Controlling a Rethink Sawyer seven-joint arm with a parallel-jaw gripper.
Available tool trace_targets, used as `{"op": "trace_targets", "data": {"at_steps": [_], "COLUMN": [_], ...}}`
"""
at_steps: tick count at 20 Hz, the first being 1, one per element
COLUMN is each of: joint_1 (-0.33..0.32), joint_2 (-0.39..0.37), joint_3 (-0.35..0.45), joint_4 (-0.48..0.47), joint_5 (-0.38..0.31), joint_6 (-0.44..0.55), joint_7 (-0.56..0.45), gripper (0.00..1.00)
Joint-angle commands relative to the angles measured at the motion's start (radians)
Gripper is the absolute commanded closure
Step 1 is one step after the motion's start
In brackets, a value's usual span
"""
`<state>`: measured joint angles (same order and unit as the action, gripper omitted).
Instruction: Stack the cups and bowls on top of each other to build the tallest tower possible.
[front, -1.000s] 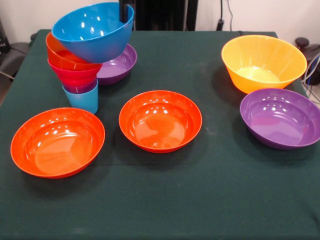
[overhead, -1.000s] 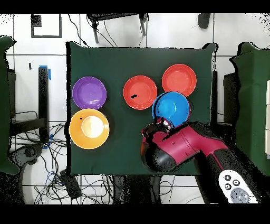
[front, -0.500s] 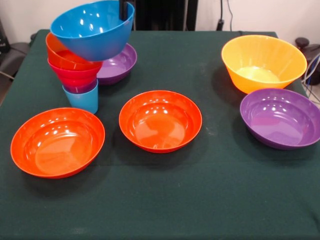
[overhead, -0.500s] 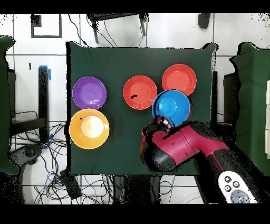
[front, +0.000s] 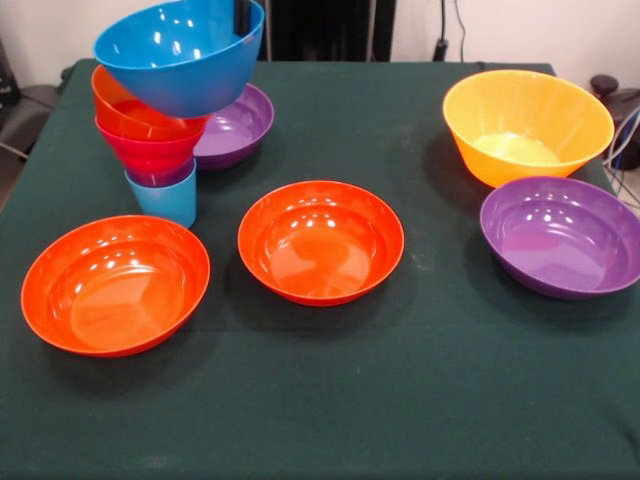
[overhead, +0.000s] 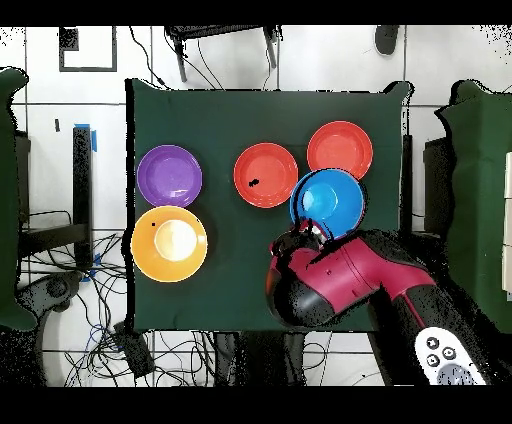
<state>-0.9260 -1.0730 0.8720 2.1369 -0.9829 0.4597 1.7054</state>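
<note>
The tower stands at the left: a light blue cup lowest, a purple cup's rim in it, then a pink bowl and a small orange bowl. A medium blue bowl hangs tilted over the orange bowl's mouth; whether they touch I cannot tell. My gripper is shut on the blue bowl's far rim, mostly cut off at the top edge. From overhead the gripper sits at the near edge of the blue bowl, which hides the tower.
Two wide orange-red bowls lie in front. A purple bowl sits behind the tower, another purple bowl at the right. The deep yellow-orange bowl stands far right. My arm covers the table corner.
The blue bowl has risen a little in my gripper and drifted slightly left in the front view. The other bowls and cups have not moved.
</note>
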Motion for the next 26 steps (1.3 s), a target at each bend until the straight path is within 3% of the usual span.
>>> {"op": "trace_targets", "data": {"at_steps": [1,8,26], "joint_1": [0.013,0.012,-0.024], "joint_2": [0.009,0.014,0.021], "joint_3": [0.013,-0.005,0.012], "joint_4": [-0.004,-0.003,-0.018], "joint_5": [-0.1,-0.152,-0.191], "joint_6": [0.056,0.023,0.005], "joint_7": [-0.235,-0.202,-0.219], "gripper": [1.0,1.0,1.0]}}
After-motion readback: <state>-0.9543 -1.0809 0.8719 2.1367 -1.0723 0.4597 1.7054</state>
